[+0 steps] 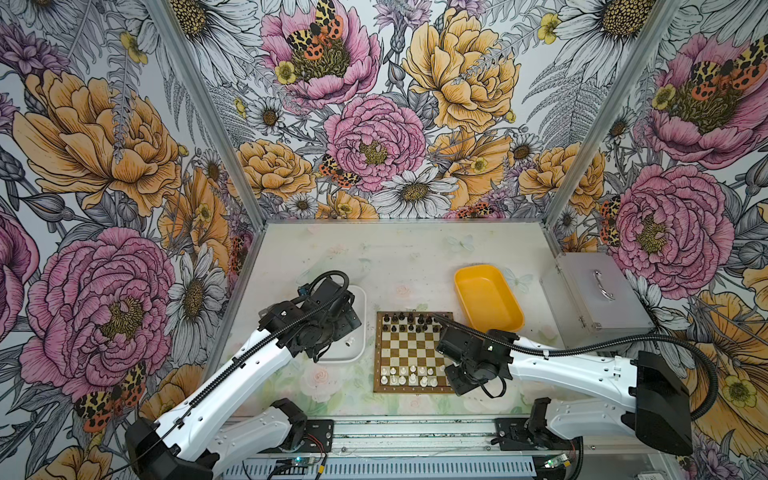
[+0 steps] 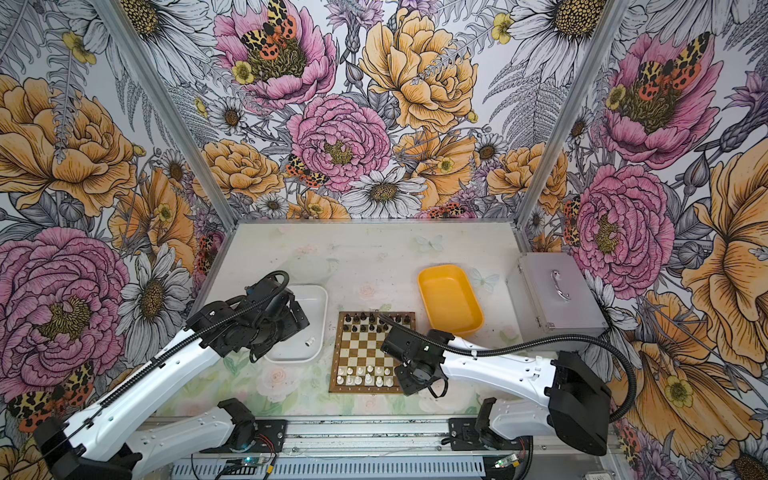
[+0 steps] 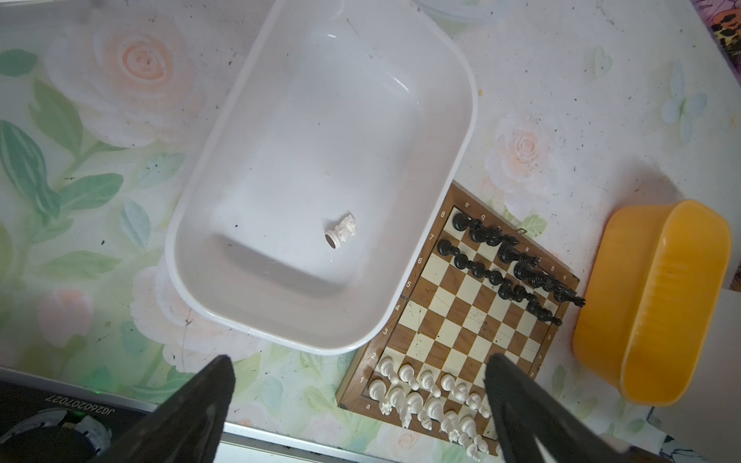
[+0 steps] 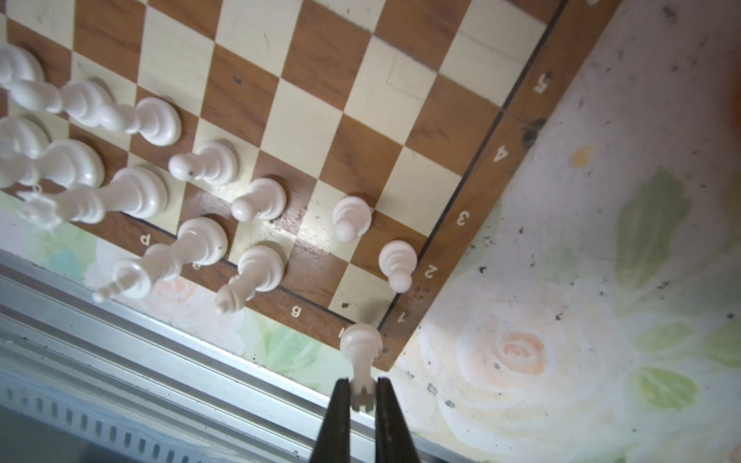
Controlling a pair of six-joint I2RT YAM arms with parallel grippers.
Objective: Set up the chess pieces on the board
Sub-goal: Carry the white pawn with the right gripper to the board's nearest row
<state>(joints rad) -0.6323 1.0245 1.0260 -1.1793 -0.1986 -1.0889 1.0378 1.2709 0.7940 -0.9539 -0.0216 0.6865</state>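
Observation:
The board (image 1: 413, 353) lies mid-table, seen in both top views. Black chess pieces (image 1: 411, 323) fill its two far rows and white chess pieces (image 1: 409, 374) stand in its two near rows. My right gripper (image 4: 363, 395) is shut on the top of a white rook (image 4: 361, 348), which hangs upright just over the board's (image 4: 320, 120) near right corner. The two near-row squares by that corner are bare. My left gripper (image 3: 359, 360) is open and holds nothing, above the near end of a white tray (image 3: 473, 120). In the tray a white knight (image 3: 341, 233) lies on its side.
An empty yellow tray (image 1: 488, 299) stands just beyond the board's far right corner. A grey metal box (image 1: 598, 291) with a handle sits at the right wall. The white tray (image 2: 322, 307) sits just off the board's left side. A metal rail (image 1: 415, 432) runs along the front.

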